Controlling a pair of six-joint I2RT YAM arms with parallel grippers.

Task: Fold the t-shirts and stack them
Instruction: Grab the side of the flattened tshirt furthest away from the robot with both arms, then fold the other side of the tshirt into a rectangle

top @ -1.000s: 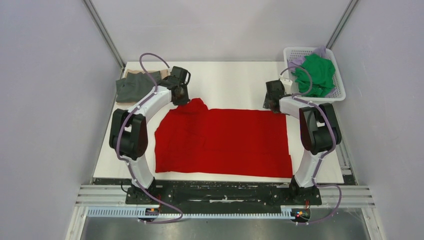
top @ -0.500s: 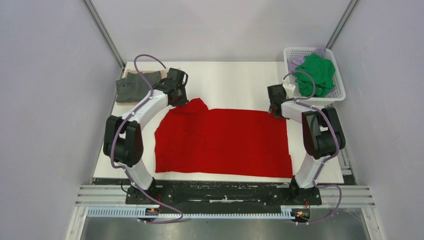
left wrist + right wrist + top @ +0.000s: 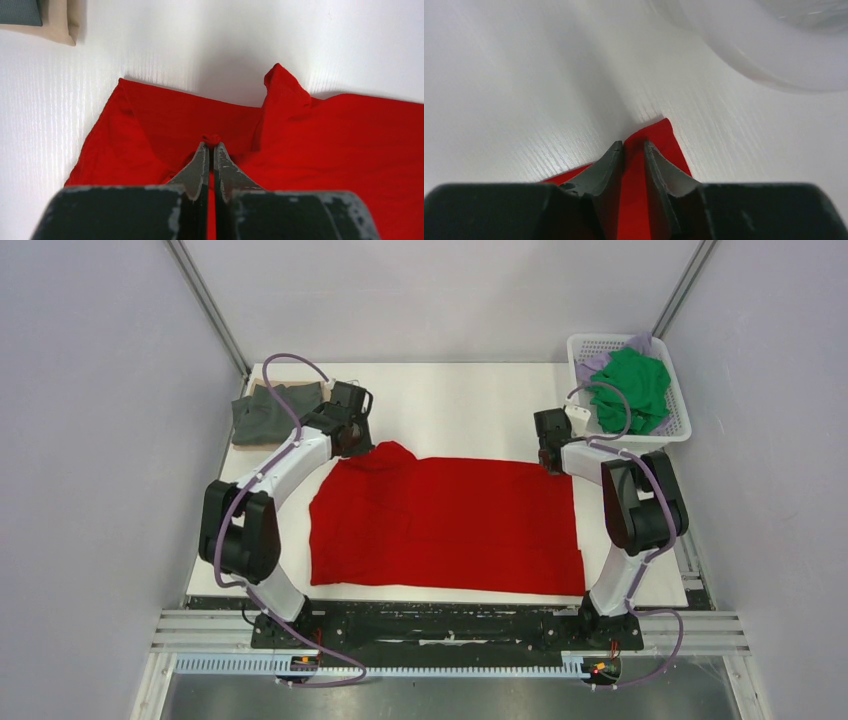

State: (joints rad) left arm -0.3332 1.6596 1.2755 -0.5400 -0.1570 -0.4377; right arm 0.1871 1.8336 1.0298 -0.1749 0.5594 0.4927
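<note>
Top view: the red shirt lies spread flat on the table.
Left wrist: the left gripper has its jaws together, pinching a small fold of the shirt.
Right wrist: the right gripper has its jaws a little apart, with a shirt corner between them.

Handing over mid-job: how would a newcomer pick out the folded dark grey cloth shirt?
Find the white table, then its far left corner, beyond the left gripper. The folded dark grey cloth shirt lies there on a tan shirt; it alone is grey, unlike the spread red cloth shirt.
</note>
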